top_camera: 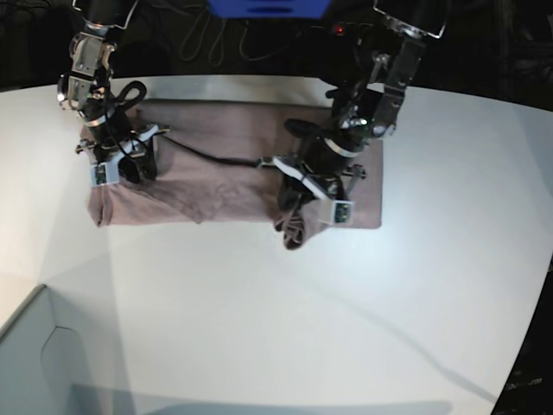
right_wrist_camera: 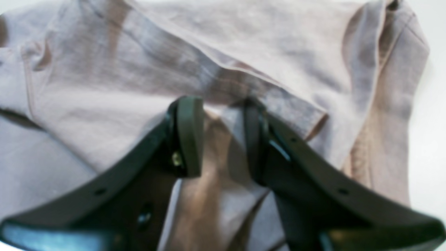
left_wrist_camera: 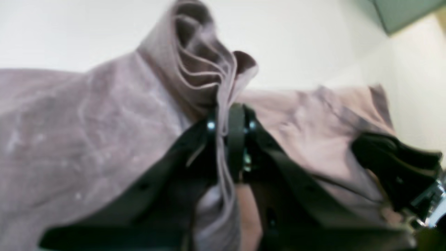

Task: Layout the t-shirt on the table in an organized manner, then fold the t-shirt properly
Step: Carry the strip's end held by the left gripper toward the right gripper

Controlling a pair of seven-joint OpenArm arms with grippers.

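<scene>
The mauve t-shirt [top_camera: 225, 164] lies spread sideways on the far part of the white table [top_camera: 302, 328]. My left gripper [top_camera: 298, 203] hangs over the shirt's near right part. It is shut on a bunched fold of the t-shirt [left_wrist_camera: 87, 122], and the cloth stands up in pleats beyond the fingertips of the left gripper [left_wrist_camera: 228, 118]. My right gripper [top_camera: 130, 169] rests on the shirt's left end. In the right wrist view the right gripper [right_wrist_camera: 223, 118] has its jaws apart. The t-shirt [right_wrist_camera: 244, 45] lies flat in the gap, with a hem edge at the fingertips.
A dark fold [top_camera: 216, 158] runs across the shirt between the two arms. A pale grey box corner [top_camera: 34, 363] sits at the near left of the table. The table's curved edge [top_camera: 527, 285] runs along the right side.
</scene>
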